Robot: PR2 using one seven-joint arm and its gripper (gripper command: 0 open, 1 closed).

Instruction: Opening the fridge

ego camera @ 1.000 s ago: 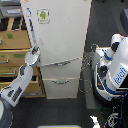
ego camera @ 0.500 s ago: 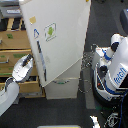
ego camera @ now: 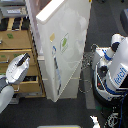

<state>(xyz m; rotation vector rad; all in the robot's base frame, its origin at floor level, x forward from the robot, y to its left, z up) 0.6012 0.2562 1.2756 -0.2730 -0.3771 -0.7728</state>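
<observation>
From the exterior view I have the fridge point(ego camera: 75, 55) standing in the middle of the scene, its big upper door swung partly out so that I look mostly at the door's thin edge and its front face with the green sticker point(ego camera: 63, 42). My claw point(ego camera: 20, 64) sits low toward the exterior view's left, at the end of the grey-white forearm, in front of the tan drawer cabinet point(ego camera: 17, 47). The door's free edge lies just off to the far side of the claw, toward the exterior view's right, near it but with a visible gap; I see no contact. That edge runs top to bottom, so its long axis is vertical, roughly square to the way my forearm points.

The claw's fingers look slightly parted and I make out nothing held between them, though the picture is coarse and I would not swear to how wide the gap is.

My judgement is that the door is only partly open. Any further push has to go sideways from the claw toward that upright edge. The white-and-blue robot point(ego camera: 115, 70) stands close beside the fridge, to its right, out of my way.
</observation>
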